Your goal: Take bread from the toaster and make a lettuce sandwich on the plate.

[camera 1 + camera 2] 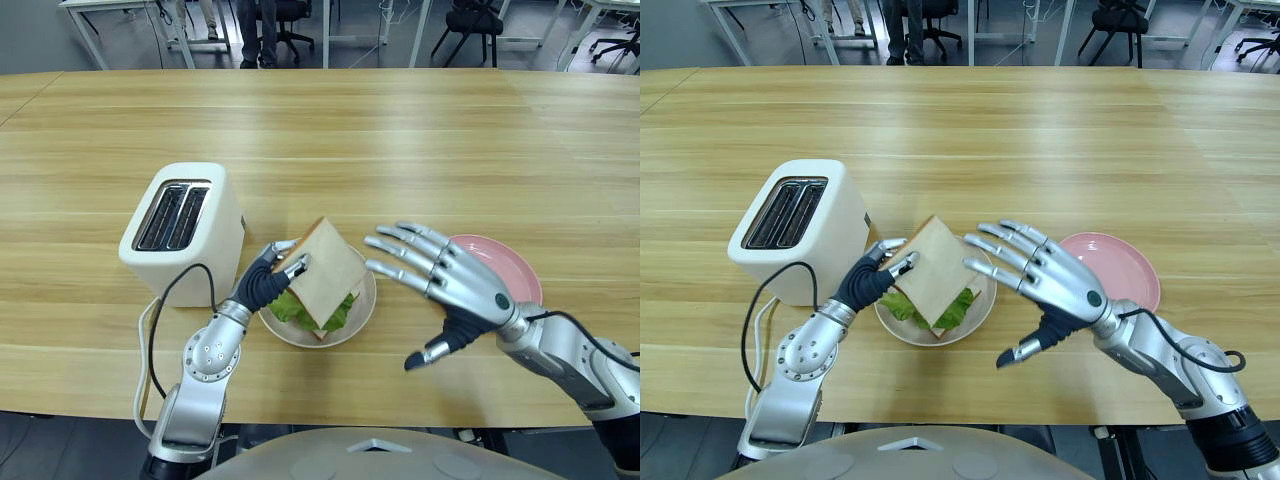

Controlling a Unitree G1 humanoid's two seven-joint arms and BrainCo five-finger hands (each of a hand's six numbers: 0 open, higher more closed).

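right hand (455,285) is nearest, by the table's front edge. fingers spread wide, palm down, holding nothing. fingertips point left toward the sandwich and stop just short of it. back of the hand covers the near-left part of the pink plate (512,268).

left hand (265,282) comes in from the front left with its fingers (902,264) closed on the left edge of the bread (325,270), pinching it. the slice is tilted, far corner raised, all of it held up above the stack.

lettuce (288,308) lies under the slice, with green leaves sticking out at the left and near sides. a second slice shows as a thin edge below the lettuce at the near side. the lettuce and second slice sit on the plate (371,292), a beige round one in the middle front of the table (400,150).

pink plate is just right of the beige plate. can't tell if the rims touch, the right hand blocks that spot.

toaster (190,240) stands left of the beige plate, near it, upright, slots facing up. left hand is between the toaster and the plate. black cable (152,345) loops from the left hand's wrist back to the left forearm.

office chairs (470,20) and desk legs stand on the floor beyond the far edge.
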